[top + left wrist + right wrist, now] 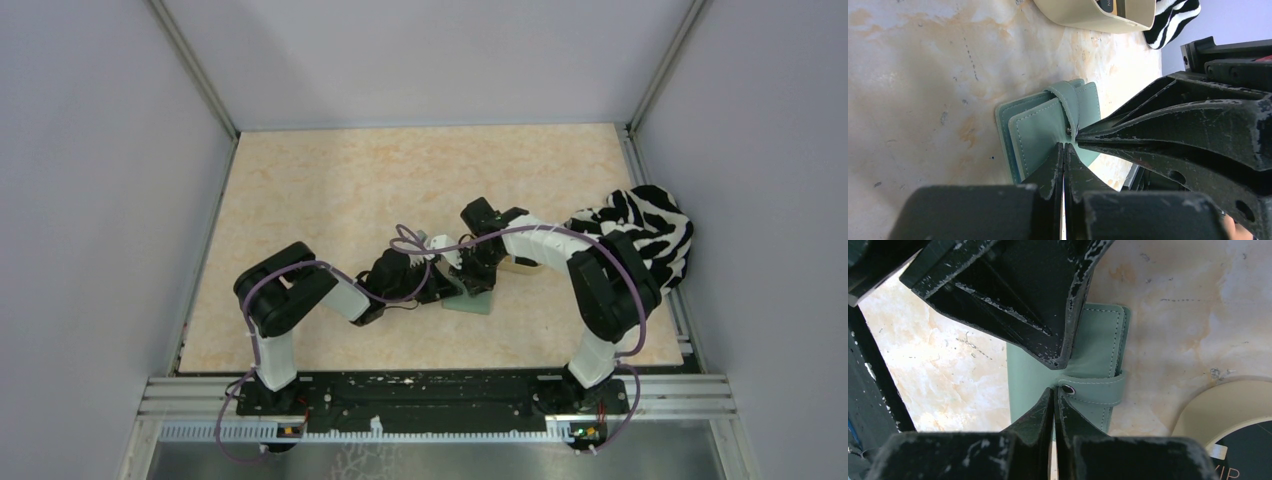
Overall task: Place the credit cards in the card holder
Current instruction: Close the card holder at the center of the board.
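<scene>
Ok, overhead view: both arms meet at frame centre over the wallet [473, 303]. It lies flat on the table [330, 190], just lower left of the tray [519, 265]. A striped cloth [650, 232] is bunched at the right edge, beside the right arm.

Left gripper [1064, 149]: jaws fully closed, tips against the wallet's top flap, bottom centre of my left wrist view.

Right gripper [1054, 391]: jaws closed too, tips right beside the snap [1068, 389] on the strap [1100, 390], lower centre of the right wrist view.

I can't tell whether either one pinches any leather. The two sets of tips nearly meet at the strap, coming in at roughly right angles.

The wallet is folded shut, with the strap wrapped round its edge.

The tray sits lower right in the right wrist view, near the wallet but not touching it. I see a black card [1248, 450] inside it. The same tray is at the top of the left wrist view, with a dark card edge showing over its rim.
</scene>
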